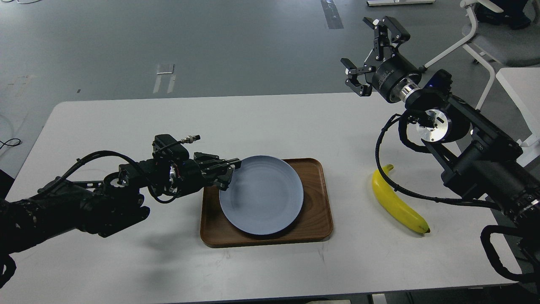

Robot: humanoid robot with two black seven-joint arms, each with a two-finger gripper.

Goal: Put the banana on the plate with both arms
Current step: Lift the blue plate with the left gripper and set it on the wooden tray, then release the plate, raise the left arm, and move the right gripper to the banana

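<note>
My right gripper [368,57] is up high with its fingers wide apart. The banana [397,202] lies on the table below it, well apart from the plate [261,200]. My left gripper [230,173] is at the plate's rim; I cannot tell if it pinches. I should lower the right one straight over the banana's middle.

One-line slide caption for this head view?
Left gripper is at the plate rim on the tray; right gripper hangs open above the table; banana lies untouched.

L gripper [230,171] at plate [261,200] rim; banana [398,202] on table [126,126].
</note>
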